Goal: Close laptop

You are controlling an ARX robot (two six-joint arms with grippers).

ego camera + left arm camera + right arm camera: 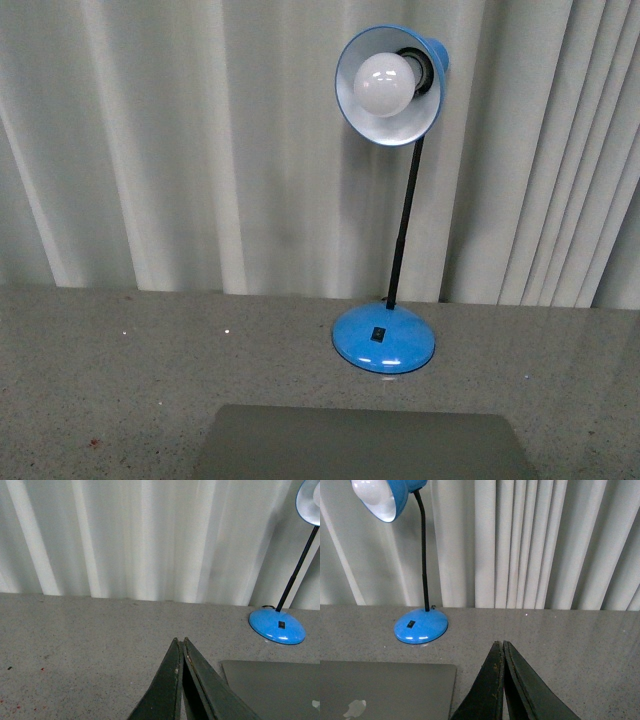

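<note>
Left gripper (180, 641): jaws pressed together with nothing between them, held above bare speckled grey table (120, 380) to the left of the laptop (360, 445). Laptop lies closed and flat at the near edge of the table, grey lid up with the apple logo (354, 709) showing in the right wrist view; blue desk lamp (385, 338) stands just behind it, in front of the white curtain (200, 140). Right gripper (500, 643): jaws likewise clenched on nothing, over the table to the right of the laptop.
</note>
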